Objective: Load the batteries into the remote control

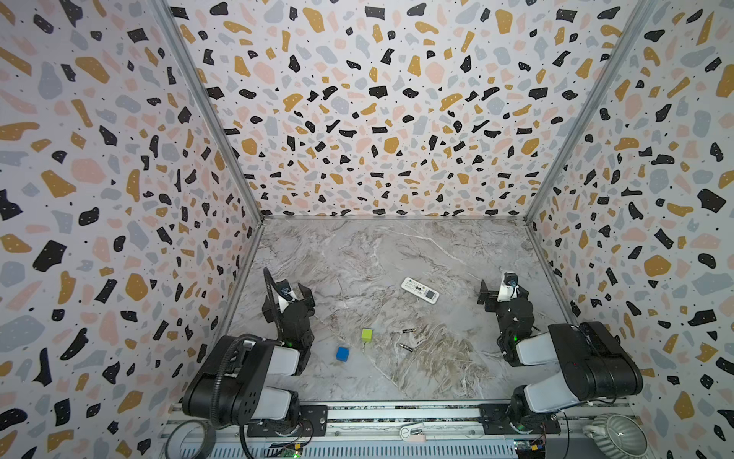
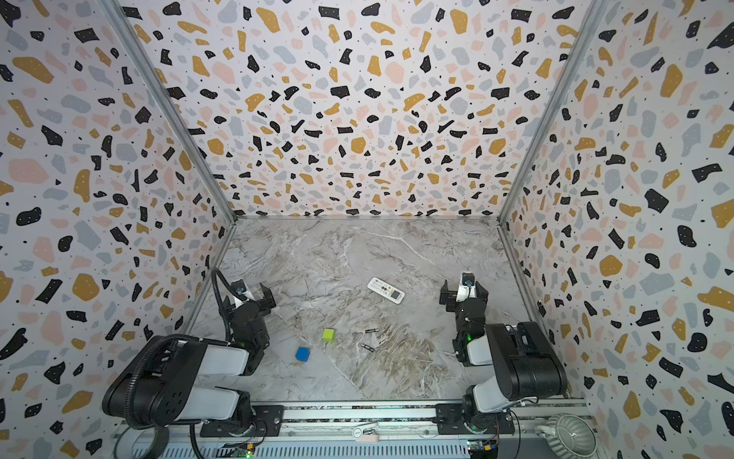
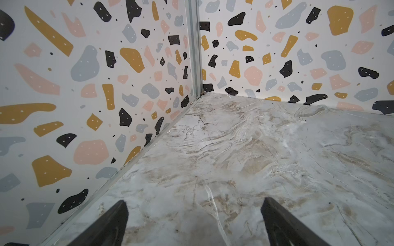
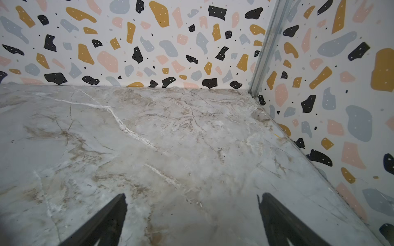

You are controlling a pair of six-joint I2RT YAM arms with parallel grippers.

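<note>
Terrazzo-patterned walls (image 1: 357,99) box in a grey marble tabletop (image 1: 357,246) on three sides. Directions below take the table's far edge in both top views as twelve o'clock.

The remote control (image 1: 420,290) lies flat just toward one o'clock from the table's middle. Its length runs from ten to four o'clock, with the small grey display at the four o'clock end. Its button face is up, so the back is hidden.

The batteries are tiny and hard to make out against the brown veining. One (image 1: 409,330) lies at six o'clock from the remote and the other (image 1: 406,347) just beyond it, near each other but not touching. The ends of the one nearer the far edge point roughly to nine and three o'clock; which way the other's ends point cannot be told.

A green cube (image 1: 367,334) sits at nine o'clock from the batteries, and a blue cube (image 1: 342,353) at seven o'clock from the green one. At five o'clock, past the front rail, a grey ribbed vessel (image 1: 615,437) is cut off by the frame.

Both arms are folded back on themselves, elbows toward the rail and wrists raised. The left gripper (image 3: 195,203) hangs at nine o'clock and the right gripper (image 4: 193,197) at three o'clock, both well apart from the remote. Each wrist view takes in only bare marble, a wall corner and two dark fingers (image 3: 115,223) cropped at the frame edge. On both grippers the jaws stand wide apart with nothing between them.
</note>
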